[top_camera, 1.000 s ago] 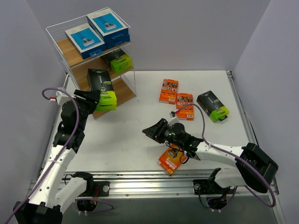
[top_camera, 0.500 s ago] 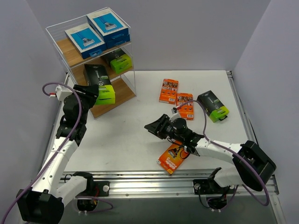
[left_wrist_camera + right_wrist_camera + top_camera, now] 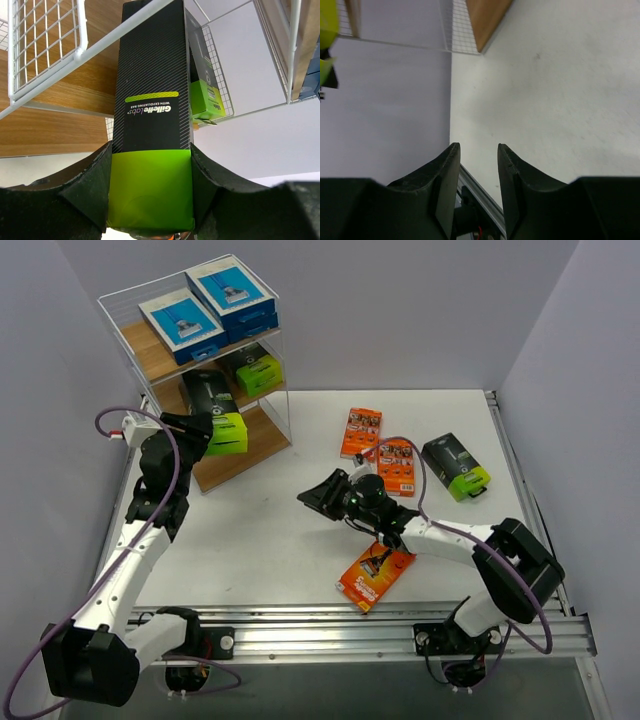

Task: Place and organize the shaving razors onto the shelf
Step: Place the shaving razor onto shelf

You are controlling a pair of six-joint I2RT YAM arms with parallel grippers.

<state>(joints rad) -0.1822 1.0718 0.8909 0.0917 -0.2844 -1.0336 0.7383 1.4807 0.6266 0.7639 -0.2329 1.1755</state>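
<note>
My left gripper (image 3: 193, 426) is shut on a black shaving razor pack with a lime-green end (image 3: 213, 408), holding it at the middle tier of the shelf (image 3: 252, 444). In the left wrist view the pack (image 3: 150, 115) fills the space between both fingers (image 3: 90, 185) and points under the white wire frame toward another black-and-green pack (image 3: 202, 95). My right gripper (image 3: 312, 498) hovers over the bare table middle, open and empty (image 3: 478, 155). An orange pack (image 3: 375, 575) lies in front of it near the front rail.
Two blue-and-white packs (image 3: 180, 325) (image 3: 232, 298) lie on the top board. A black-and-green pack (image 3: 255, 370) sits on the middle board. Two orange packs (image 3: 361, 433) (image 3: 397, 466) and a black-and-green one (image 3: 455, 467) lie at the right. Walls close in on both sides.
The left gripper has carried its pack back, further into the shelf's middle tier. The right arm swung left and away from the front; the orange pack below stayed in place.
</note>
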